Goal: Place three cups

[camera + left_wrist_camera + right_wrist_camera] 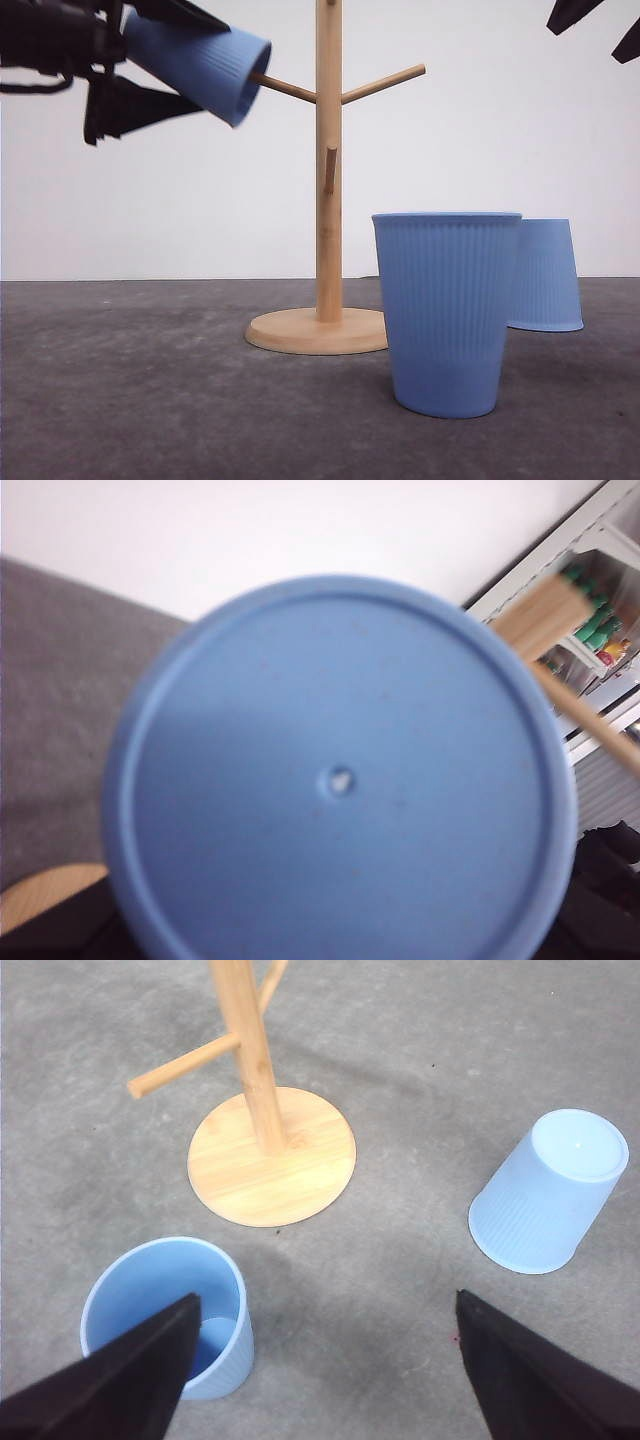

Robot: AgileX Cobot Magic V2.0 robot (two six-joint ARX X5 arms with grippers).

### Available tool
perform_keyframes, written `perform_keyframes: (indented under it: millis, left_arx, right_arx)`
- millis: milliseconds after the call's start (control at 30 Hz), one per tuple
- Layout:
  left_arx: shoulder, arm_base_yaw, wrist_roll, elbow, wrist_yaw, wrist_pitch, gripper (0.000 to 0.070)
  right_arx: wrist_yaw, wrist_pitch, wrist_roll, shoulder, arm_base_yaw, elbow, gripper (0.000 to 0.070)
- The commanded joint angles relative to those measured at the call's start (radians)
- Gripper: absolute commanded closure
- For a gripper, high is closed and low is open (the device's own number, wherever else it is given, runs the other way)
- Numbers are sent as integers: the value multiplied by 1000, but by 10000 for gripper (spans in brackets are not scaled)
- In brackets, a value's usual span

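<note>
Left fingers [95, 60] pinched a cup [200, 62], mouth aimed at the rack's peg [283, 88] just ahead, ready for hanging; right fingers [320, 1360] were spread.

Cups: matt light-blue plastic by the look. Upright cup [447, 310] has fine vertical ribs w/ a smooth rim band; upside-down cup [548, 1192] same ribbing, smooth flat base w/ faint sheen. Held cup [200, 62] ribbed too; its base [340, 780] smooth, small centre dot, raised edge ring. Rack [328, 160]: pale unpainted wood, smooth satin finish, grain visible on disc foot [272, 1158]. Bench [130, 390]: dark grey, matt, slightly rough & mottled. Pincer fingers [130, 1380]: black, matt.
</note>
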Motion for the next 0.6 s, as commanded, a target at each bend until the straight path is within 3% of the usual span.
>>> perform_keyframes:
  millis: [0, 567]
  left_arx:
    - [24, -13, 3, 13, -4, 22, 302]
    - [143, -97, 26, 74, -33, 79, 289]
  right_arx:
    - [0, 13, -1, 5, 3, 14, 184]
    - [0, 18, -1, 5, 3, 14, 184]
